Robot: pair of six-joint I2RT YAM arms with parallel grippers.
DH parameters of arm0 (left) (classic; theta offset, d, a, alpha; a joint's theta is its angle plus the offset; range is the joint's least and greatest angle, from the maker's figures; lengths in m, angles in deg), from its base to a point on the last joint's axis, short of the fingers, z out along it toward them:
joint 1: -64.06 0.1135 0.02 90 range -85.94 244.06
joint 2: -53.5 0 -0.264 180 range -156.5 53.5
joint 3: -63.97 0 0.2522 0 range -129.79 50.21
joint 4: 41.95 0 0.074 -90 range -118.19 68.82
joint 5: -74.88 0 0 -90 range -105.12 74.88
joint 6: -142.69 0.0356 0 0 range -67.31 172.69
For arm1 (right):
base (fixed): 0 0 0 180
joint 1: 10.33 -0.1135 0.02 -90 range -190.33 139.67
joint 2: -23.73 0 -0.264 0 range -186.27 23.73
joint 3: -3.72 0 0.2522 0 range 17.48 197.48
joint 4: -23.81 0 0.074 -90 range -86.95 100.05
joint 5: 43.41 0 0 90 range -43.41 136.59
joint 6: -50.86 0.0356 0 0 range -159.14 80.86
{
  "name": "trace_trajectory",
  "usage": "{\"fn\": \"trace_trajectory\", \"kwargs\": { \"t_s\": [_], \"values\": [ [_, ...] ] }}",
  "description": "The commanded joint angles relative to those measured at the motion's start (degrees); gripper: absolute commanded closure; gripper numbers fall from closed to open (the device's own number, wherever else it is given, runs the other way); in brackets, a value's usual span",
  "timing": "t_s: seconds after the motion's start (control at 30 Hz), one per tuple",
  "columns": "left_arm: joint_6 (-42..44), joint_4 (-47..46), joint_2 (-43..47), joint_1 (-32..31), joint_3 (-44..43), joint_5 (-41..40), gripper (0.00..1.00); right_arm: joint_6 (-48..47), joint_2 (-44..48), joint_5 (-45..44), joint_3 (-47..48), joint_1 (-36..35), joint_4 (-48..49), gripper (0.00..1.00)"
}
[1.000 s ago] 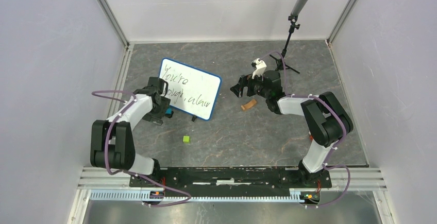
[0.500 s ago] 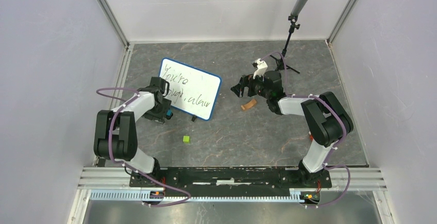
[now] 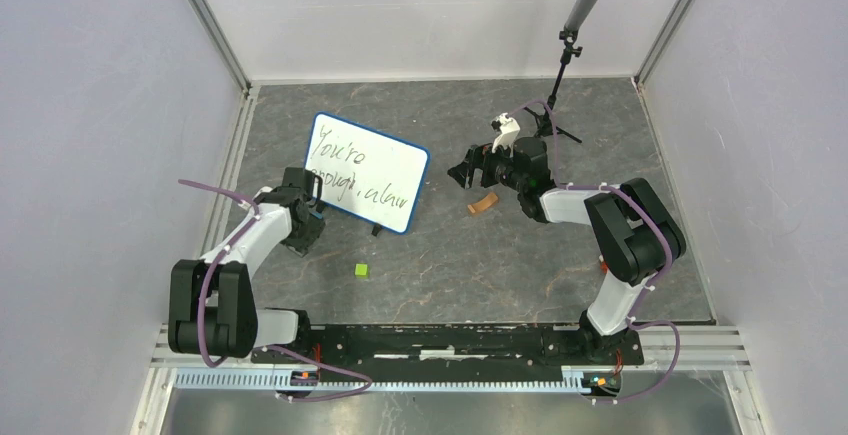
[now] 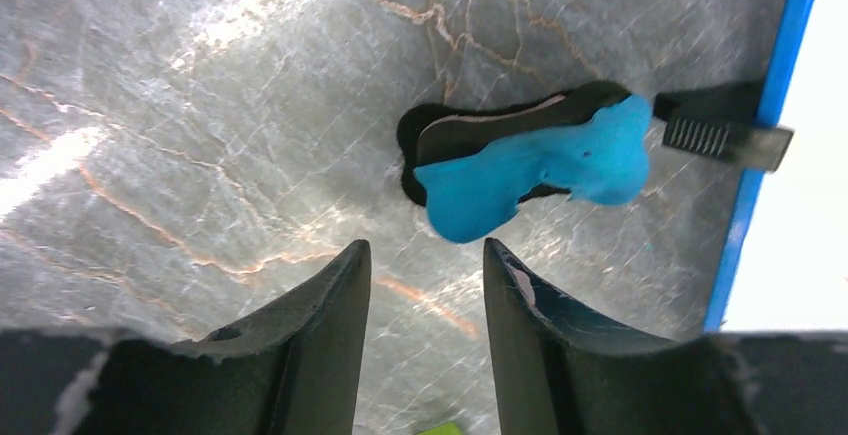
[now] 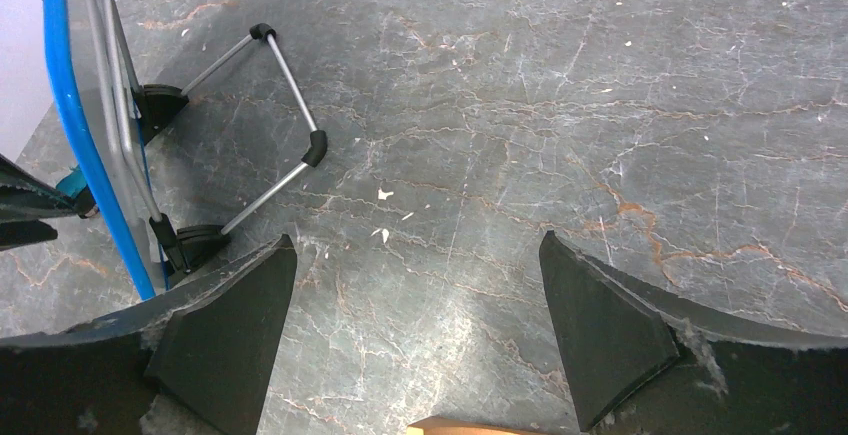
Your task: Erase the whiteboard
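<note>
Smooth whiteboard (image 3: 370, 170) — glossy, stone-veined table (image 3: 450, 255).

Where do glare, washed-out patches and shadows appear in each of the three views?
Left wrist view: bright glare patches on the grey marbled tabletop, the blue-framed white whiteboard washed out at the right edge, a dark shadow under the blue curved eraser-like block. Right wrist view: even light, no glare. Top external view: evenly lit; the board's black handwriting is readable.
</note>
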Motion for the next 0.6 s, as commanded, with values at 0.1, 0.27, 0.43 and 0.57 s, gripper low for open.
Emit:
{"fn": "trace_trajectory", "kwargs": {
  "t_s": [0.1, 0.27, 0.43, 0.57],
  "values": [
    [12.23, 1.06, 6.14, 0.34, -1.83, -0.94, 0.28, 1.14, 1.16, 0.72, -0.89, 0.31, 4.23, 0.03],
    [30.72, -0.66, 5.43, 0.31, -8.28, 1.09, 0.15, 1.33, 0.90, 0.87, -0.64, 0.35, 4.25, 0.03],
    [48.77, -1.77, 4.04, 0.35, -11.69, 3.86, 0.13, 1.68, 0.72, 1.28, -0.76, 0.36, 4.83, 0.03],
    [51.60, 0.36, -0.98, 0.38, -14.49, 9.93, 0.10, 2.21, 0.60, 1.92, -0.93, 0.35, 5.63, 0.02]
  ]
}}
